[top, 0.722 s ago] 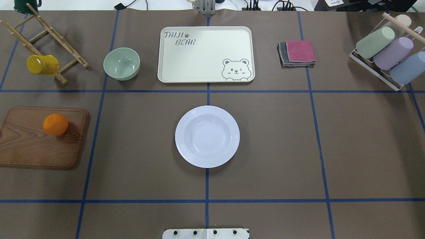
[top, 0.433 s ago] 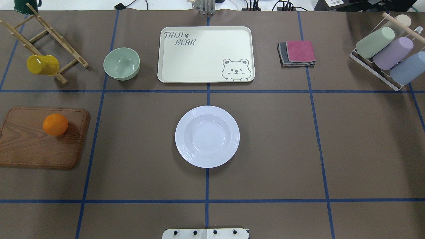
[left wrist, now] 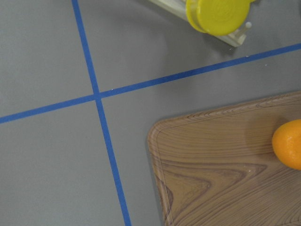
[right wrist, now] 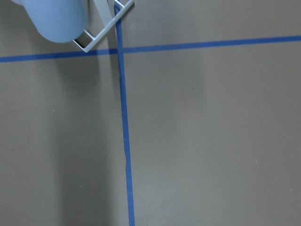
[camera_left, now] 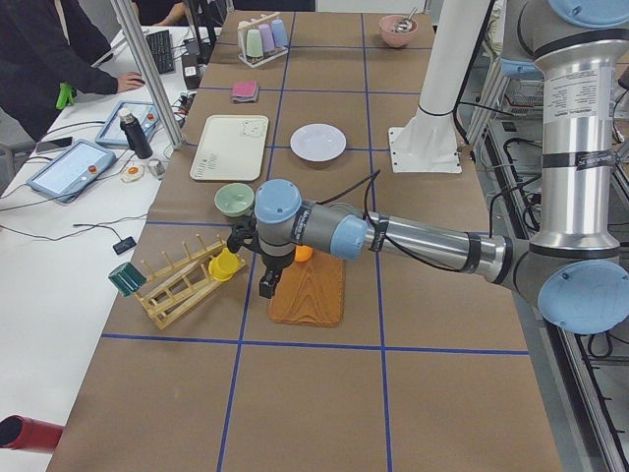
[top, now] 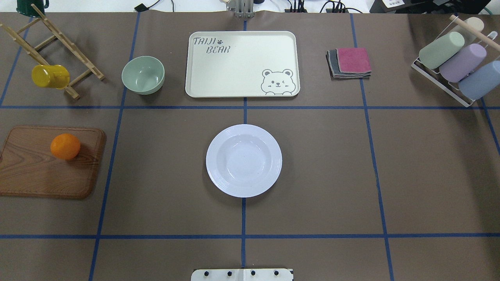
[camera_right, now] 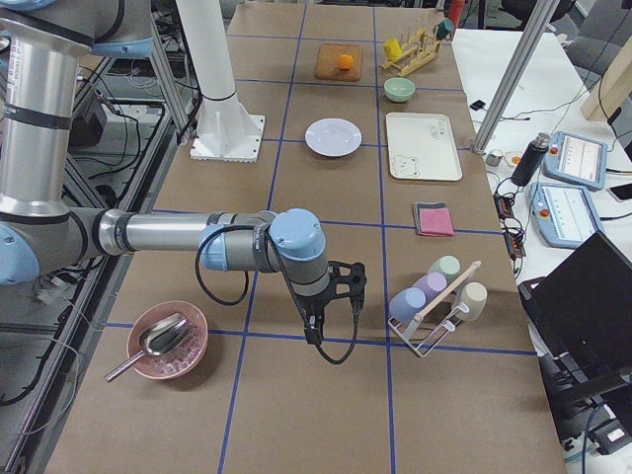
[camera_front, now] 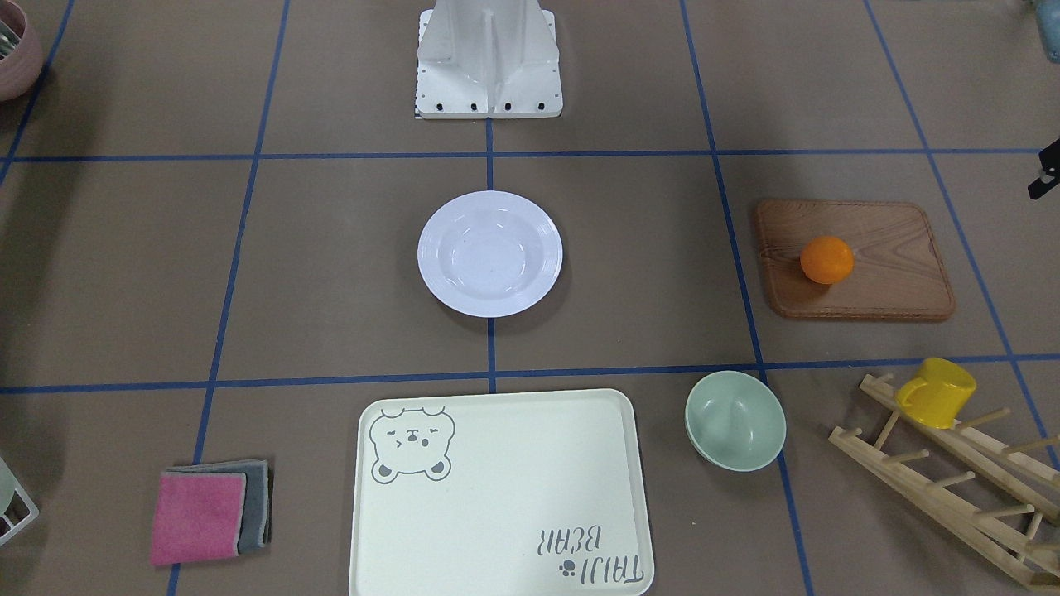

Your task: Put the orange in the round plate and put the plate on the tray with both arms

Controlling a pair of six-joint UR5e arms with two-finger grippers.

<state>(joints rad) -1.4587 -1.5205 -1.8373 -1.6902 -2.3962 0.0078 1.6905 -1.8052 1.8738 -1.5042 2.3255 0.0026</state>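
The orange (top: 65, 146) sits on a brown wooden board (top: 39, 175) at the table's left side. In the left wrist view the orange (left wrist: 289, 143) shows at the right edge. The white round plate (top: 243, 160) lies empty at the table's centre. Beyond it lies the cream tray (top: 234, 66) with the bear drawing, also empty. My left gripper (camera_left: 267, 283) hangs over the board's outer end, left of the orange; it is open. My right gripper (camera_right: 336, 316) hovers near the cup rack at the right end; it is open too.
A pale green bowl (top: 143, 75) stands left of the tray. A yellow mug (top: 50, 76) hangs on a wooden rack (top: 58, 39). Folded cloths (top: 349, 62) lie right of the tray, and a cup rack (top: 453, 62) stands far right. A pink bowl (camera_right: 168, 341) holds a scoop.
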